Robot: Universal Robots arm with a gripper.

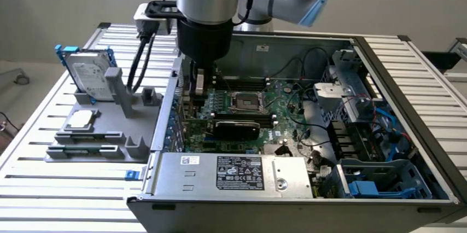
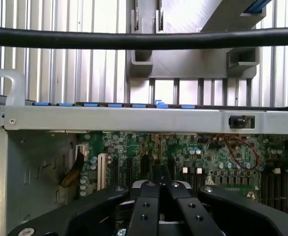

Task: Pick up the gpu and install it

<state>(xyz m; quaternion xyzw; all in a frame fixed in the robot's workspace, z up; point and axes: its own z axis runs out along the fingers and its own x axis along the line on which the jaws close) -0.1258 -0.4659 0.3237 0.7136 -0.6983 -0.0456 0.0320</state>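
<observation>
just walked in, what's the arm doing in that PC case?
The arm has its gripper shut, down inside the open computer case over the motherboard. The gpu lies in the case on the motherboard, just in front of the arm. The hard drive and processor chip sit on the grey holder outside.

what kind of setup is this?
Looks like a robotic PC-assembly test bench. An open computer case lies on a slatted aluminium table, its motherboard exposed, and a grey fixture tray beside it holds a hard drive and a processor chip.
</observation>
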